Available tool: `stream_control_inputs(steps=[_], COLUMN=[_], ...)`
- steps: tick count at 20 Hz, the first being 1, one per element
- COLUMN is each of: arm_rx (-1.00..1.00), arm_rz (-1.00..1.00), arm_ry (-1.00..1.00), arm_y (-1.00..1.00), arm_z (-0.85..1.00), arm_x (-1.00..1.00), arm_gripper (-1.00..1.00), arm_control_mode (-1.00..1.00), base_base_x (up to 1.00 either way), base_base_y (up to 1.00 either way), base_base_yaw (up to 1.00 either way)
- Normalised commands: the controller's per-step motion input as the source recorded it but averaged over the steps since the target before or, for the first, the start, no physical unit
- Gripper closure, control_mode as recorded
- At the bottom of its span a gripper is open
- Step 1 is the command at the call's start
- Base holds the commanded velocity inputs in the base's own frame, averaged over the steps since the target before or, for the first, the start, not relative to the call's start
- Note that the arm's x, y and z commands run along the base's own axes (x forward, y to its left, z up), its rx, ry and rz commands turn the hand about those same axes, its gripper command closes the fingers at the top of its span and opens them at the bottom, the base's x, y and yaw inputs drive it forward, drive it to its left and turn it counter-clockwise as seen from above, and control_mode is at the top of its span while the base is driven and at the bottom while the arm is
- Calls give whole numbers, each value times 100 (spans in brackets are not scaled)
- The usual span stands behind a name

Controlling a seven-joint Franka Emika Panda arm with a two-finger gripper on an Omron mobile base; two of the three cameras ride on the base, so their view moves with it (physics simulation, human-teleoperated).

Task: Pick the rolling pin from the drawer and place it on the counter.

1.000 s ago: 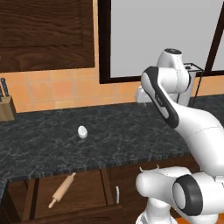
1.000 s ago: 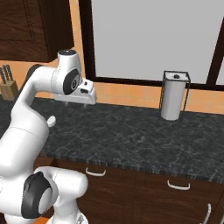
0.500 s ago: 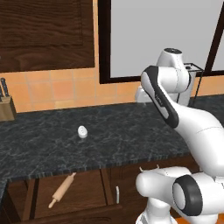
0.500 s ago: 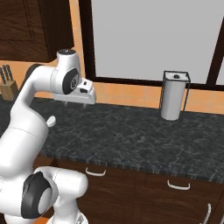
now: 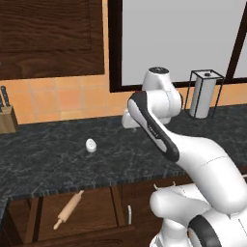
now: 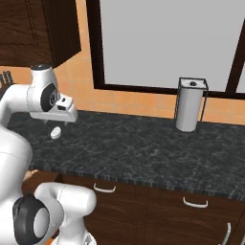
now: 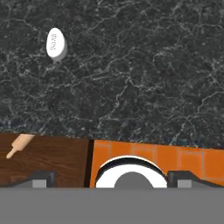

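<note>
The rolling pin (image 5: 69,209) lay diagonally on the wood-grain bottom of the open drawer (image 5: 96,219), below the front edge of the dark marbled desk (image 5: 53,161); in the hand view one end of it showed at the left, beside the desk's edge. The gripper (image 6: 53,119) hung above the desk, well apart from the rolling pin and grasping nothing, its jaws spread open. A small white oval soap (image 5: 90,145) rested on the desk, near the gripper in the right base view. A paper towel holder (image 6: 190,104) stood at the back near the window, and a knife block (image 5: 6,116) stood at the far left.
</note>
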Motion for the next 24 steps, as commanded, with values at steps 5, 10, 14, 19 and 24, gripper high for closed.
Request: stream_control_inputs(steps=[5, 10, 14, 19, 24], arm_rx=[0, -2, 0, -1, -3], arm_rz=[3, 1, -1, 0, 7], arm_ry=[9, 11, 6, 1, 2], arm_y=[100, 100, 100, 87, 53], arm_z=[-45, -64, -83, -80, -64], arm_x=[-52, -57, -44, -7, 0], arm_gripper=[-100, -100, -100, -100, -100], arm_control_mode=[-100, -100, -100, -100, -100], base_base_x=[0, 0, 0, 0, 0], base_base_y=[0, 0, 0, 0, 0], base_base_yaw=[0, 0, 0, 0, 0])
